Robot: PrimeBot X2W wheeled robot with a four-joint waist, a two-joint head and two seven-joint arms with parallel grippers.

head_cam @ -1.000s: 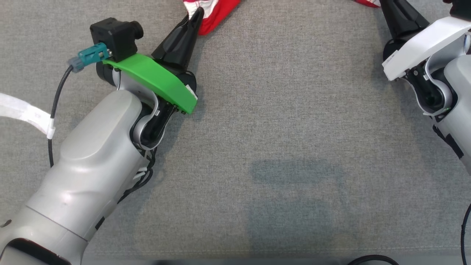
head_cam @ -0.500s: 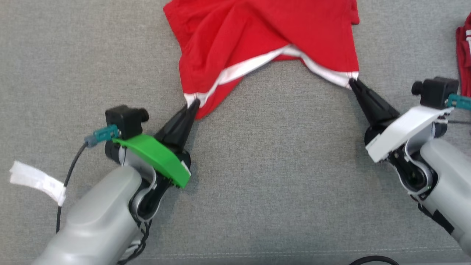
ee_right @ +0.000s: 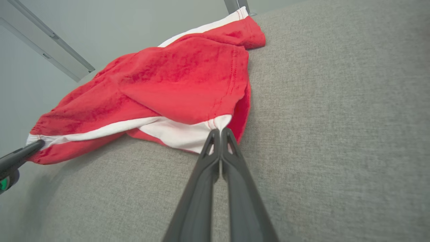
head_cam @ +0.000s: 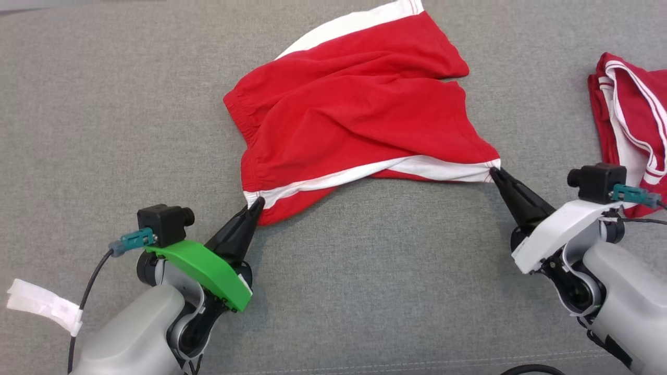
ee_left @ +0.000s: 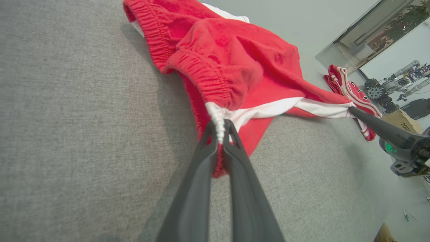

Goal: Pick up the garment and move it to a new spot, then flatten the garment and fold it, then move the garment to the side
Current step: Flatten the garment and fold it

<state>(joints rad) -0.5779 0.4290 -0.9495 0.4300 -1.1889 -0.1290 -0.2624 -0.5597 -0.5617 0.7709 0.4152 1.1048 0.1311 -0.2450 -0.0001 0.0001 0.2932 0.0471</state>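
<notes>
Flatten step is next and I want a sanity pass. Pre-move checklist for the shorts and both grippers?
1. Left gripper shut on a corner of the shorts: ok.
2. Right gripper shut on the other corner: ok.
3. White band between the grips flat: not ok, folded over.
4. Shorts flat: not ok, bunched folds across the middle.
5. Second garment apart from shorts: ok.
6. Both layers pinched at each grip: cannot tell.

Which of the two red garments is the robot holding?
The red shorts in the middle: the left gripper and the right gripper each pinch a white-trimmed corner. The striped red garment at the right lies free.
</notes>
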